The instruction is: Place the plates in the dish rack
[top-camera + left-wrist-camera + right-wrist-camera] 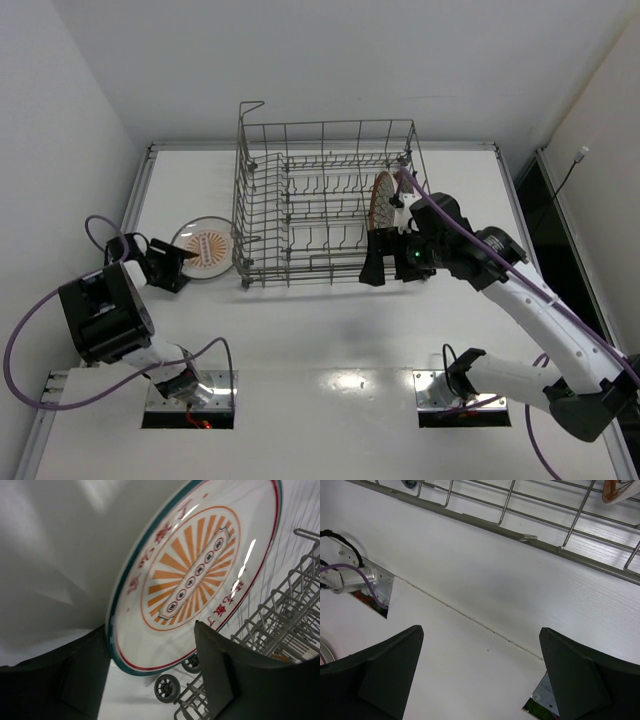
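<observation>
2 plates are seen. The white plate [205, 247] with the orange sunburst centre lies on the worktop [330, 330] near its left edge, just beside the left wall of the dish rack [330, 126]. The brown plate [381, 200] is stood on edge inside the rack, at its right end. The rack is set at the middle of the far half of the worktop.

The left gripper [178, 262] is placed at the white plate's left rim. In the left wrist view the near rim of the plate [200, 570] is framed by the 2 fingers [85, 675] of that gripper [150, 630], with the rack [280, 615] and 2 of its small wheels [166, 687] to the right. The rim is only straddled, not clamped.

The right gripper [385, 270] is held over the worktop at the rack's near right corner. Its jaws are spread wide and nothing is held between them [481, 630]. The rack's lower rail [520, 530] is seen above them.
</observation>
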You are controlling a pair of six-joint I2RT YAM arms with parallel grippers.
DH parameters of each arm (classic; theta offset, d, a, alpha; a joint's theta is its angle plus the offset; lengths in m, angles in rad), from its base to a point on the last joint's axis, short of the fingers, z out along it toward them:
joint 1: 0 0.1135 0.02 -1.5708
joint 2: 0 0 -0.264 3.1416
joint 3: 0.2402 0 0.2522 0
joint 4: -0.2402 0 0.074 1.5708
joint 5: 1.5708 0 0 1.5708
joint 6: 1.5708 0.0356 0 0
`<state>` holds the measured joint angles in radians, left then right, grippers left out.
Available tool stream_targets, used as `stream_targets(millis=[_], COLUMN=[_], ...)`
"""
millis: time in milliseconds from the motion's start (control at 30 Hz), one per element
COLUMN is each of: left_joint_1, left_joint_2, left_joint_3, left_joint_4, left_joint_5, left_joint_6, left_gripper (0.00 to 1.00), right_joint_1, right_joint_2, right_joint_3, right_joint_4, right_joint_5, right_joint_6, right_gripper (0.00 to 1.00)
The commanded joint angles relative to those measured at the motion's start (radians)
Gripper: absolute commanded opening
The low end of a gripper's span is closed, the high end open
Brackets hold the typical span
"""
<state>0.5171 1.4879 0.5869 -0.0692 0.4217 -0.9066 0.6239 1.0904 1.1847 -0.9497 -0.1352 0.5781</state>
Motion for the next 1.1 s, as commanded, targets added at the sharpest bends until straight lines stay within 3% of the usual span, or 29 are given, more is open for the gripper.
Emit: stream_targets(millis=[0, 167, 267, 300, 400, 567, 867, 1067], left_joint_1=[-0.002, -0.002, -0.002, -0.002, 0.008, 0.008, 0.008, -0.078], left_joint_2=[0.142, 0.141, 0.141, 0.141, 0.123, 0.091, 0.054, -0.009], left_joint_3=[0.000, 0.001, 0.001, 0.001, 0.036, 0.142, 0.500, 0.669], left_joint_4=[-0.015, -0.024, -0.033, -0.034, -0.067, -0.187, -0.595, -0.618], left_joint_5=[0.046, 0.031, 0.031, 0.031, -0.006, -0.098, -0.452, -0.479], left_joint_6=[0.025, 0.066, 0.075, 0.075, 0.066, 0.020, -0.063, -0.152], left_gripper=[0.60, 0.48, 0.26, 0.14, 0.00, 0.00, 0.00, 0.00], right_joint_1=[-0.006, -0.015, -0.015, -0.015, -0.015, -0.024, -0.024, -0.033], right_joint_2=[-0.027, -0.027, -0.027, -0.027, -0.027, -0.009, 0.009, 0.019], right_joint_3=[-0.002, -0.011, -0.011, -0.011, -0.011, -0.011, -0.002, 0.079], right_joint_4=[0.025, 0.015, 0.015, 0.015, 0.015, 0.026, 0.037, 0.084], right_joint_5=[-0.003, -0.003, -0.012, -0.012, -0.021, -0.052, -0.081, -0.156], right_joint_6=[0.012, 0.012, 0.012, 0.012, 0.012, 0.012, 0.003, 0.002], right_gripper=[0.99, 0.99, 0.99, 0.99, 0.99, 0.99, 0.99, 0.98])
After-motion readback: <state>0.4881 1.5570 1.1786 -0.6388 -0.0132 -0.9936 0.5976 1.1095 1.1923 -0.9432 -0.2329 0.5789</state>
